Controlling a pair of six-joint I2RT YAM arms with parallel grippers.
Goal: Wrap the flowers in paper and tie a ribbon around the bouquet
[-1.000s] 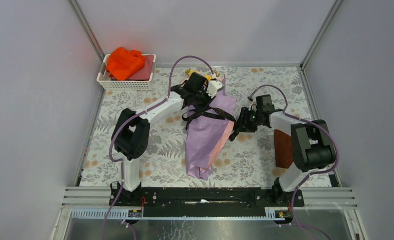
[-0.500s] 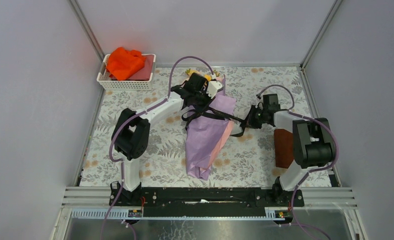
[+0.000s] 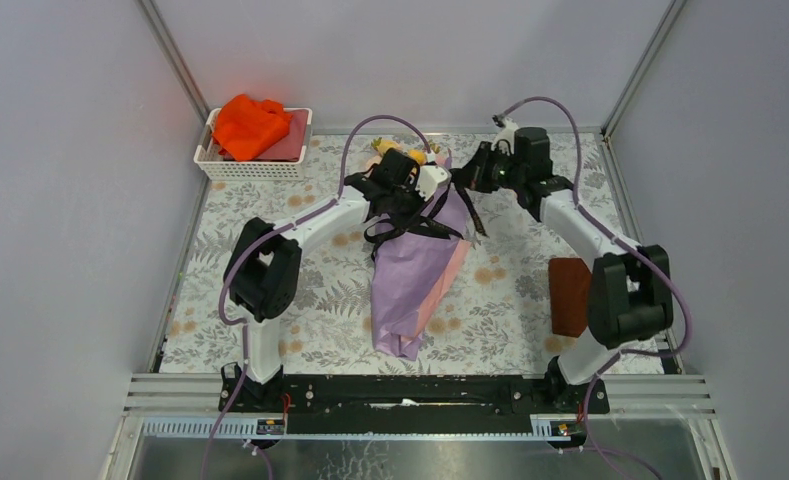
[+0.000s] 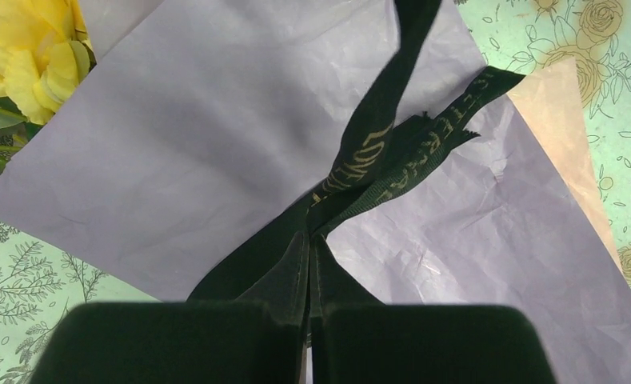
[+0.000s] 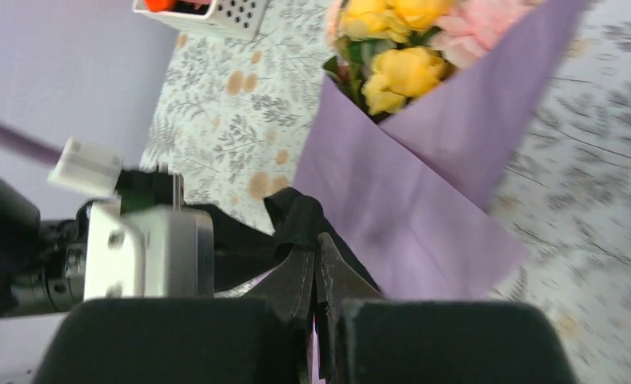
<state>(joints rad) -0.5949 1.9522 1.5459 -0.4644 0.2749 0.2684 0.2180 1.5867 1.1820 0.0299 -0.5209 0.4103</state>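
**Both arms grip the ribbon at the wrapped bouquet**

The bouquet [image 3: 415, 275] lies mid-table. Its lavender paper [image 4: 216, 120] cone points toward the arm bases, with the yellow and pink flowers [image 5: 404, 68] at the far end. The black ribbon [image 4: 376, 152] with gold lettering crosses the upper cone. The left fingers [image 4: 308, 276] are pressed together, pinching the ribbon just above the paper. The right fingers [image 5: 318, 276], near the flower end, are also closed, seemingly on a ribbon loop, though that view is blurred. A white basket [image 3: 250, 170] holding an orange cloth [image 3: 250, 122] sits at the far left corner of the table [image 3: 320, 300].
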